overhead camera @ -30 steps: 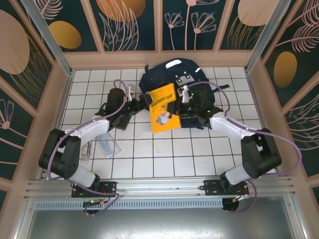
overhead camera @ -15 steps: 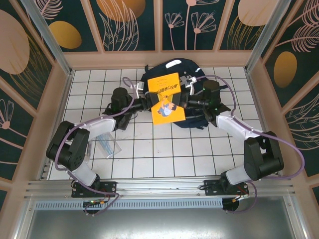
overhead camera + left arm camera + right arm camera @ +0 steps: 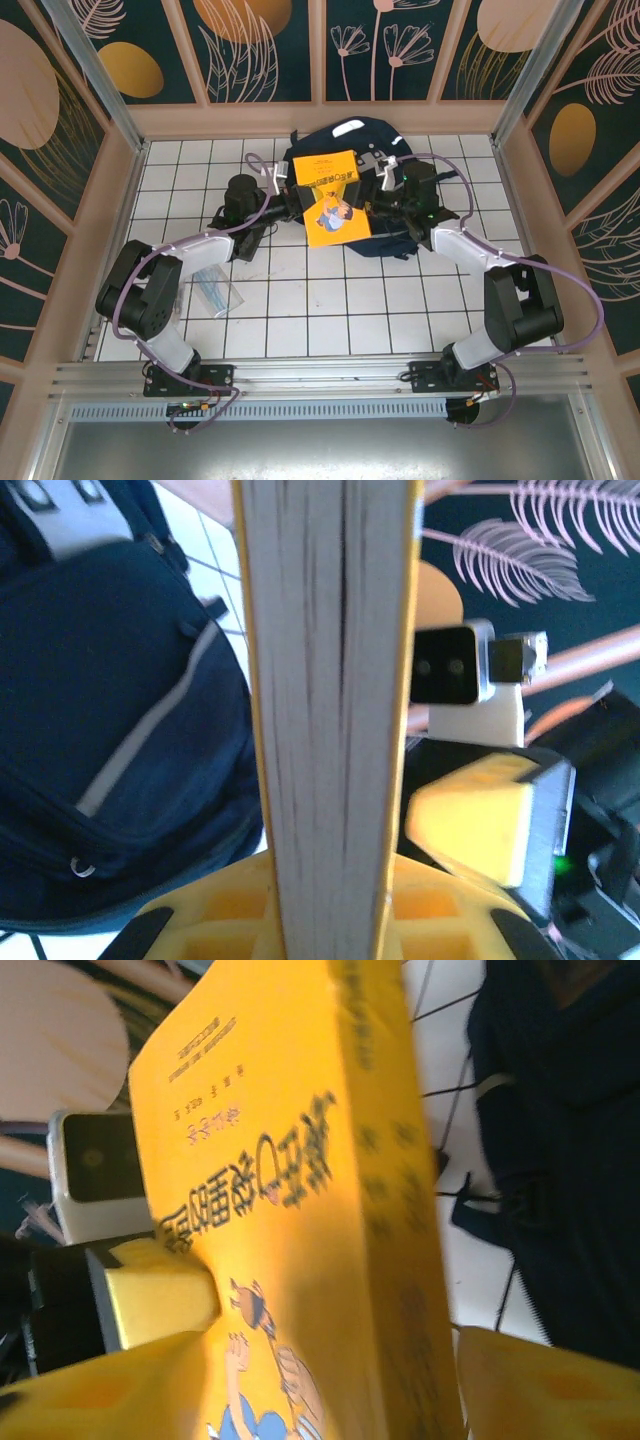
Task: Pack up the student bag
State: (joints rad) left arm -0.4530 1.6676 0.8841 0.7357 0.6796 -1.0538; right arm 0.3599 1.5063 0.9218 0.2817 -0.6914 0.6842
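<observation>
Your left gripper [image 3: 300, 200] is clamped on the yellow book [image 3: 333, 197], with one finger [image 3: 160, 1290] pressed flat on the cover and the page edge standing upright between the pair. Your right gripper [image 3: 374, 196] has its fingers spread to either side of the book's opposite edge, with a gap showing. The backpack [image 3: 312, 148] lies at the far middle of the tiled table [image 3: 300, 300], directly beneath the book and both grippers.
</observation>
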